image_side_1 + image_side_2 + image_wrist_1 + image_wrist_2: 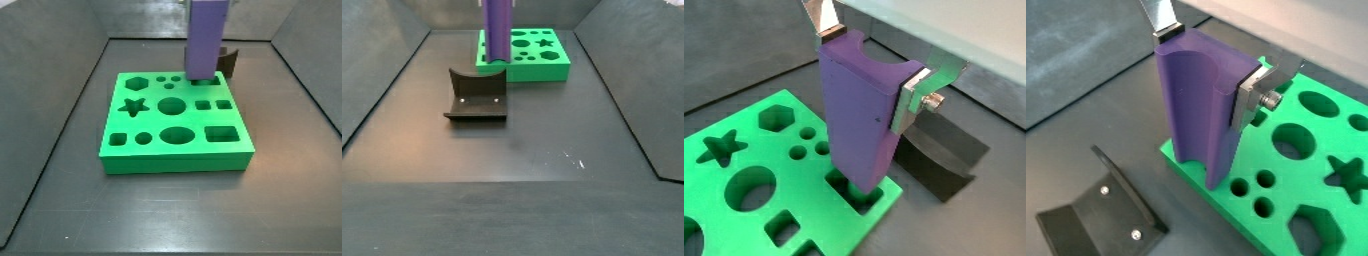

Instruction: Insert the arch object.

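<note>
Arch object (861,110), a tall purple column, is being clamped near its top between the gripper's (871,60) silver fingers (914,96), its foot hovering just above the green board (174,160) beside the fixture (938,155).

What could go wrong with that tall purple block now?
The gripper holds the purple arch piece high up, with its lower end just above a corner hole of the green board. If the piece tilts, it may jam there. The fixture stands close by, so a sideways move could bump it.
</note>
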Available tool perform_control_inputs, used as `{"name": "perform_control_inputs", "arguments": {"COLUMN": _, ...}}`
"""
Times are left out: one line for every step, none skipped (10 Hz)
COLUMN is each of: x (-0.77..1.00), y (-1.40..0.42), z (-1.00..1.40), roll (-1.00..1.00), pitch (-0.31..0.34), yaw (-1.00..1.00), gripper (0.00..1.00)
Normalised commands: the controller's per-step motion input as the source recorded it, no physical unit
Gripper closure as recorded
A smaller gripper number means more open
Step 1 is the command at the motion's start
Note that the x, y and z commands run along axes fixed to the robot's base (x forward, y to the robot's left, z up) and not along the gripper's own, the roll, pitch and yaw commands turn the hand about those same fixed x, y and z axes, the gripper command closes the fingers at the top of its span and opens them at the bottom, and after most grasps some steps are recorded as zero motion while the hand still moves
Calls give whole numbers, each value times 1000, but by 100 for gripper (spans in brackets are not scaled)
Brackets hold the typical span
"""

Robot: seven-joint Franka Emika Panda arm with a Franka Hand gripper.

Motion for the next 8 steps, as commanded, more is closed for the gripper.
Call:
{"name": "perform_control_inputs", "arguments": {"x": 280, "y": -20, "z": -34, "roll": -267, "pitch": 0, "yaw": 0, "gripper": 100}}
{"name": "perform_control_inputs", "arguments": {"x": 203, "y": -151, "z": -83, "roll": -264, "pitch": 0, "yaw": 0, "gripper": 100}}
{"name": "perform_control_inputs", "arguments": {"x": 123, "y": -154, "z": -157, "roll": -257, "pitch": -4, "yaw": 0, "gripper": 100}}
{"name": "perform_control_inputs", "arguments": {"x": -17, "y": -63, "z": -206, "roll": -306, "pitch": -36, "yaw": 189, "gripper": 100}}
{"name": "perform_control_inputs", "arguments": {"x": -203, "y": 0, "z": -129, "roll": -344, "pitch": -69, "yaw": 249, "gripper": 100}}
{"name": "perform_control_inputs", "arguments": {"x": -80, "y": 0, "z": -297, "roll": -276, "pitch": -70, "yaw": 194, "gripper": 100}}
{"name": "perform_control_inputs", "arguments": {"x": 0, "y": 0, "z": -451, "roll": -133, "pitch": -84, "yaw": 11, "gripper": 100}}
{"name": "perform_control_inputs", "arguments": {"x": 109, "y": 0, "z": -337, "roll": 0, "pitch": -33, "yaw": -237, "gripper": 100}}
